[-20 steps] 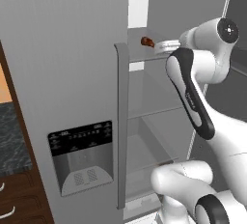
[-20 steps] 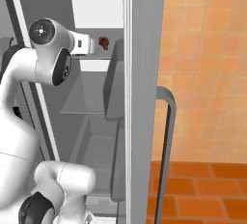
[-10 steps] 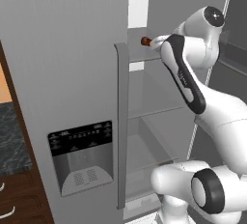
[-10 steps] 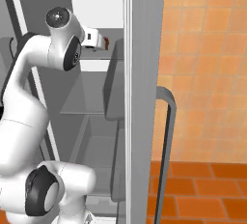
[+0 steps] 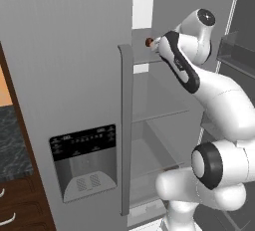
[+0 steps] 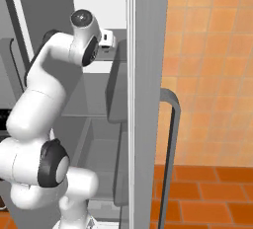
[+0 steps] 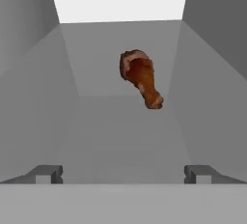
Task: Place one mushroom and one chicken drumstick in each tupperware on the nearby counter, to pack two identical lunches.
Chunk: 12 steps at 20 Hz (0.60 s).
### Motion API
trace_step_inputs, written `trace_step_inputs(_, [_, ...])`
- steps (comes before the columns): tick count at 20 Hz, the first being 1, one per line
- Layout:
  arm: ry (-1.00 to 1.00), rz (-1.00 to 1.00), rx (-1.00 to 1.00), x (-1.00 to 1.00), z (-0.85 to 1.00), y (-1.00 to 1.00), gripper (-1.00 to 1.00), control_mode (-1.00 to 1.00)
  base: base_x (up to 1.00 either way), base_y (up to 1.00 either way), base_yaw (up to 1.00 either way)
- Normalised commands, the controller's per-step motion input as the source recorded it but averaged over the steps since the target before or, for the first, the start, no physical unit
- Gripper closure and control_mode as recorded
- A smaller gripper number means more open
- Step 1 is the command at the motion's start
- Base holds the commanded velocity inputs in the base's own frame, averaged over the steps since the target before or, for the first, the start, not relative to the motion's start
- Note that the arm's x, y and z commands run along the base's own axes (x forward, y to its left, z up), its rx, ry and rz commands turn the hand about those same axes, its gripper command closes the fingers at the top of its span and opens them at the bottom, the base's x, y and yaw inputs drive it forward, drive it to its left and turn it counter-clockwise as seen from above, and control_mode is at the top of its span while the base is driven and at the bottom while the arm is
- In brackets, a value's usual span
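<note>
A reddish-brown chicken drumstick lies on the upper shelf of the open fridge, thick end toward the back; it also peeks out as a small red spot beside the door edge. My gripper is open, its two fingertips wide apart and pointed straight at the drumstick, a short way in front of it and not touching. The hand reaches onto that shelf from the right. A strip of the dark marbled counter shows at the far left. The mushroom and the tupperware are out of view.
The closed grey fridge door with its dispenser and tall handle stands left of the arm. Glass shelves lie below the hand, and door bins hang at the right. An orange tiled wall lies beyond the fridge.
The arm has swung further into the fridge, and the open gripper has closed in on the drumstick. The drumstick has not moved.
</note>
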Motion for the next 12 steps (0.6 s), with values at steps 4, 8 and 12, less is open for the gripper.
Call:
trace_step_inputs(4, [0.08, 0.03, 0.00, 0.79, -0.09, -0.04, -1.00, -1.00, 0.00, 0.00, 0.00])
trace_step_inputs(8, [0.06, 0.03, 0.00, 0.77, -0.14, -0.03, -1.00, -1.00, 0.00, 0.00, 0.00])
trace_step_inputs(12, [0.00, 0.02, 0.00, 0.69, -0.18, 0.00, -1.00, -1.00, 0.00, 0.00, 0.00])
